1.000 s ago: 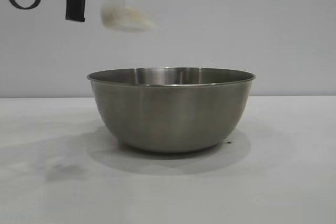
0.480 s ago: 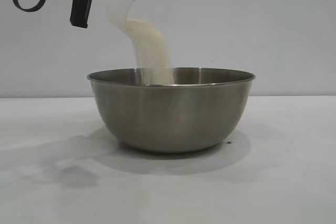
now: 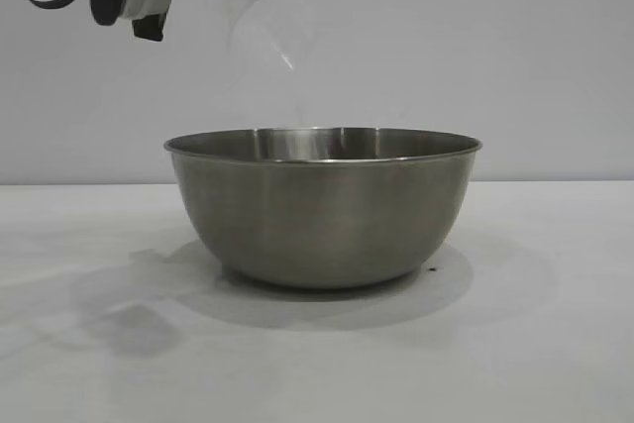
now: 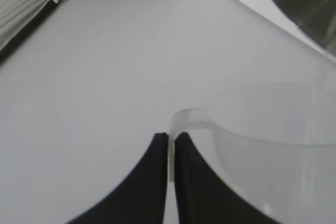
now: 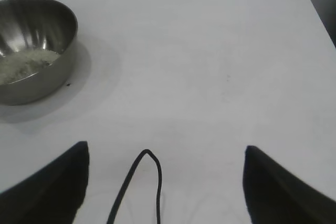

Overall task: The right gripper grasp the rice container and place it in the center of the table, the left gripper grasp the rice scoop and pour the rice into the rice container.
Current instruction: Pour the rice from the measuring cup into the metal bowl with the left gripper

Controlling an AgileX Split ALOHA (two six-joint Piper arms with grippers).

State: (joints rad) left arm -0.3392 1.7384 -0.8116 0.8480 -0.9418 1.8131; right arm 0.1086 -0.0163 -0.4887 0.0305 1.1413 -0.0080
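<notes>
Poured out since the stream a moment ago, off-white rice [image 5: 23, 65] lies inside the big brushed-steel bowl [image 3: 322, 210] mid-table; beyond, left gripper [image 4: 170, 153] pinches the emptied frosted plastic scoop [image 3: 269, 32], tipped above; right gripper [image 5: 165, 179] idles wide.

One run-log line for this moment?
left gripper: shut on tipped frosted plastic scoop | rice: in steel bowl | right gripper: open, idle
</notes>
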